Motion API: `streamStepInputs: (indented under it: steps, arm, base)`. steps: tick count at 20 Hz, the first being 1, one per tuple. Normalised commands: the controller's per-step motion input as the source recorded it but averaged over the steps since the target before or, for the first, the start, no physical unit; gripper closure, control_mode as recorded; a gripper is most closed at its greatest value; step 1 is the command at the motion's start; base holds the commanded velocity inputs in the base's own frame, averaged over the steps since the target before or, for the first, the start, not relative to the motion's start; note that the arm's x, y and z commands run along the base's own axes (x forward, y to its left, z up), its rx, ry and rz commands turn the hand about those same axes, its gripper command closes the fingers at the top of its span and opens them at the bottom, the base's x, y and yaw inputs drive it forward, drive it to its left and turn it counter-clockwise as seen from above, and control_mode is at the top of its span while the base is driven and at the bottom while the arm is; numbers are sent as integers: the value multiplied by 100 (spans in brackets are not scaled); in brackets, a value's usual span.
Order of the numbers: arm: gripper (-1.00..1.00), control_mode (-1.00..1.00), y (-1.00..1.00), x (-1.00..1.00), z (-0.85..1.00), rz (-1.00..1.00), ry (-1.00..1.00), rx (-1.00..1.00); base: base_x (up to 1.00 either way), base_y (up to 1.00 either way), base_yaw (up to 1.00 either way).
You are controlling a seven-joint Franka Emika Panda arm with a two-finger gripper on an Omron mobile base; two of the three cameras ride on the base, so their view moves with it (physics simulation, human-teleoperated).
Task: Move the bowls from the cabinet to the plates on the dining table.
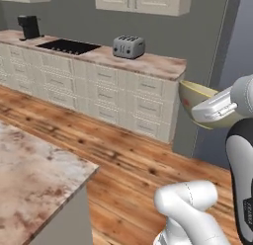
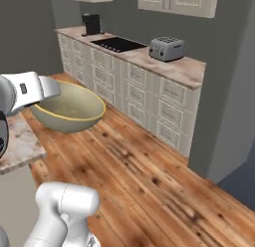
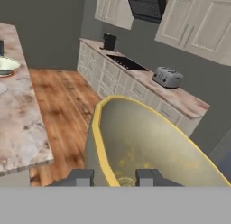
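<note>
My gripper (image 3: 113, 178) is shut on the yellow rim of the olive-tan bowl (image 3: 149, 142), one finger inside the wall and one outside. The bowl (image 1: 193, 102) hangs tilted in the air above the wooden floor, with the gripper (image 1: 213, 110) at its right side. From the other side the bowl (image 2: 69, 109) is just off the corner of the dining table (image 2: 17, 141), the gripper (image 2: 47, 89) on its left rim. On the far end of the dining table (image 3: 18, 114) a cream-white bowl (image 3: 6, 64) rests on a plate with a red-orange edge (image 3: 8, 74). The cabinet (image 3: 194, 24) hangs shut on the wall.
A counter (image 1: 163, 66) runs along the back wall with a toaster (image 1: 128, 46), a black cooktop (image 1: 66, 45) and a coffee machine (image 1: 28, 26). Wooden floor (image 1: 128, 160) lies between counter and table. A grey wall end (image 2: 224, 116) stands right of the counter.
</note>
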Motion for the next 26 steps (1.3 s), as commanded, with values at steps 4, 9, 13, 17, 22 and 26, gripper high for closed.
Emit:
streamStepInputs:
  steps: [4, 9, 13, 17, 22, 26]
  arm:
    - [100, 100, 0, 0, 0, 0, 0, 0]
    - [100, 100, 0, 0, 0, 0, 0, 0]
    - [100, 100, 0, 0, 0, 0, 0, 0]
    - [100, 100, 0, 0, 0, 0, 0, 0]
    - [100, 100, 0, 0, 0, 0, 0, 0]
    - [100, 100, 0, 0, 0, 0, 0, 0]
  base:
    - [23, -62, 43]
    - [17, -74, 38]
    - [0, -90, 28]
    - [6, -86, 27]
    - [19, -27, 48]
    - [27, -21, 61]
